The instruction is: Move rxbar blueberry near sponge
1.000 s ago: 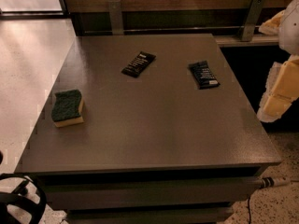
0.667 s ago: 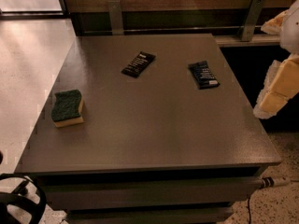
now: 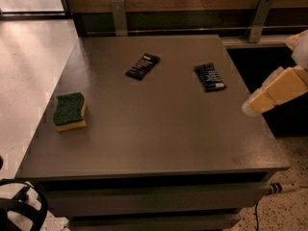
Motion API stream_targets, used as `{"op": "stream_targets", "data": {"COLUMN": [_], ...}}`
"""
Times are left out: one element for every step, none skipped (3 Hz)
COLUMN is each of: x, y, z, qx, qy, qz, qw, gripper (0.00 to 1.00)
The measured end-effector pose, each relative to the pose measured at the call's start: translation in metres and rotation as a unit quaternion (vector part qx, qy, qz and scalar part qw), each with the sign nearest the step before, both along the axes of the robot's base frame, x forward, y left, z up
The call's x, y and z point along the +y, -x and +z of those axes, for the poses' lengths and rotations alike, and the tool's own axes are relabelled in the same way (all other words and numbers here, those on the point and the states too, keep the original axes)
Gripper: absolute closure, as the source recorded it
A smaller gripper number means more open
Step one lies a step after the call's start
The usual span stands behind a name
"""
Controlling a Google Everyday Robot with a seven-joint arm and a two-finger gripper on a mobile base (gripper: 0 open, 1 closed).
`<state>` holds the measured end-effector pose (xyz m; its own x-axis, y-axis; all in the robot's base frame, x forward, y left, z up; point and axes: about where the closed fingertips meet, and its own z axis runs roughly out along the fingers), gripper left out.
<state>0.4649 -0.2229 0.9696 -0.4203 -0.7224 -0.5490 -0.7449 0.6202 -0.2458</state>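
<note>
The rxbar blueberry, a dark navy bar with white print, lies flat on the grey table at the back right. The sponge, green top over yellow foam, lies near the table's left edge, far from the bar. My gripper is at the end of the cream-coloured arm that reaches in from the right. It hovers over the table's right edge, to the right of and nearer than the blueberry bar, and apart from it. It holds nothing that I can see.
A black-wrapped bar with white lettering lies at the back middle, left of the blueberry bar. Two metal brackets stand against the wall behind the table. A cable lies on the floor at the lower right.
The arm has moved left and slightly down, from beside the table's right edge to over it. The bars and the sponge have not moved.
</note>
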Motion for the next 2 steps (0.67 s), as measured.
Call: {"op": "stream_targets", "data": {"x": [0.000, 0.002], "y": [-0.017, -0.044], "z": [-0.016, -0.025], "qx": [-0.024, -0.051], "qy": [-0.069, -0.128], "qz": [-0.073, -0.136], "qw": [0.9947, 0.9812], "gripper": [0.00, 0.00]}}
